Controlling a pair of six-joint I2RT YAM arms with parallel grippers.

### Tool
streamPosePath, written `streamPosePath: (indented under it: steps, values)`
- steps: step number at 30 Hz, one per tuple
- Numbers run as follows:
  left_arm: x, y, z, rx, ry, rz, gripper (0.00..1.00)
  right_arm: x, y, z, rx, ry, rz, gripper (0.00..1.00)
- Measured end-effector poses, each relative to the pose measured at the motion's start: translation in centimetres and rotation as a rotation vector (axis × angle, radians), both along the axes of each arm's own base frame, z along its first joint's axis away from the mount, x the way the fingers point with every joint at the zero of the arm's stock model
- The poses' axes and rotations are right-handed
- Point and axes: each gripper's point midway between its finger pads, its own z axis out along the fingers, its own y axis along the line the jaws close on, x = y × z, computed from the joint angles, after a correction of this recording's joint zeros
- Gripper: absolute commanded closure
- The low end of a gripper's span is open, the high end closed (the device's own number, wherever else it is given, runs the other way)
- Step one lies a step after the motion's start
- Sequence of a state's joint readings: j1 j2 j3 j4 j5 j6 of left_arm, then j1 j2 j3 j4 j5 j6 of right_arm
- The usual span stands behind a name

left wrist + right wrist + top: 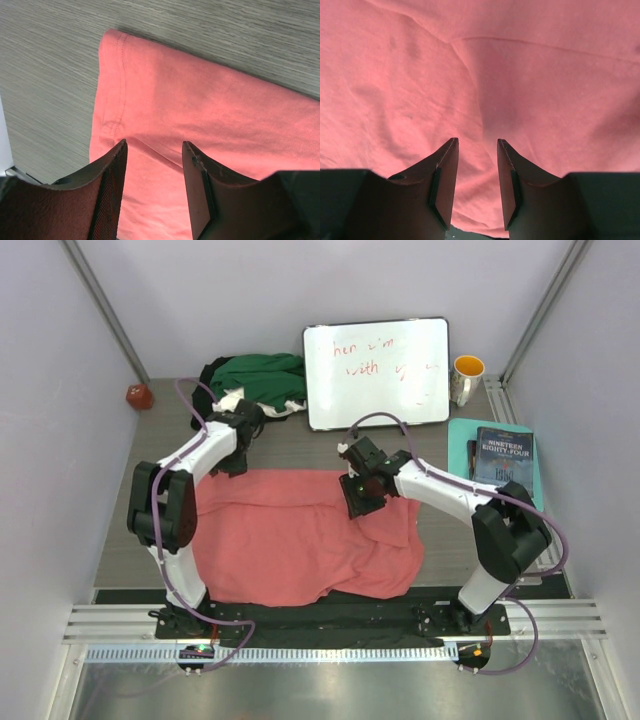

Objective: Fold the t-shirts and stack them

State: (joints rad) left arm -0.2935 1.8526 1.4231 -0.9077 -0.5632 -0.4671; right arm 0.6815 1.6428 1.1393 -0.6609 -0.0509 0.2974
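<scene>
Red in colour, a small rounded object (139, 396) sits at the far left of the grey wood-grain worktop (125, 530), close to the wall. Moving right, we find the left fingers (107, 190) set moderately apart with nothing between them, over the far left corner of the salmon-pink t-shirt (300, 540), where a stitched hem is visible. Behind that arm, a heap of dark green, white and black t-shirts (258, 380) lies bunched at the back of the worktop, just beside the whiteboard (378, 372). The salmon-pink t-shirt lies spread and creased on the worktop between the two arms. We see the right fingers (445, 185) likewise parted and gripping nothing, directly above the shirt's far right portion; we cannot tell whether they touch the cloth. Further right, the whiteboard carries red writing, a mug (467, 375) with an orange interior stands just beside it, and a book (503, 455) rests on a teal mat (460, 435).
</scene>
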Motion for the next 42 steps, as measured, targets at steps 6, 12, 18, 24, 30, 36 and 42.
streamPosePath:
  steps: [6, 12, 18, 24, 30, 36, 42]
  values:
    - [0.0, -0.1, -0.4, 0.004, 0.011, -0.006, 0.52, 1.4, 1.1, -0.1, -0.008, -0.031, 0.016, 0.6]
    - [0.0, -0.3, -0.4, 0.004, 0.011, -0.01, 0.52, 2.6, 1.5, -1.5, -0.046, -0.042, 0.029, 0.61]
    - [0.0, -0.3, -0.4, 0.004, 0.011, -0.011, 0.53, 3.1, 1.2, -3.1, -0.098, -0.035, 0.035, 0.78]
    - [0.0, -0.4, -0.4, 0.004, 0.011, -0.014, 0.53, 4.1, 0.8, -3.3, -0.14, -0.066, 0.036, 0.99]
    - [-0.1, -0.5, -0.4, 0.005, 0.013, -0.019, 0.54, 5.4, 0.7, -2.3, -0.164, -0.118, 0.03, 0.95]
    - [-0.1, -0.6, -0.4, 0.005, 0.014, -0.023, 0.53, 7.9, 0.4, -0.3, -0.183, -0.196, 0.011, 0.84]
    - [-0.1, -0.7, -0.5, 0.008, 0.019, -0.033, 0.54, 10.4, -2.1, -0.2, -0.22, -0.214, -0.052, 0.67]
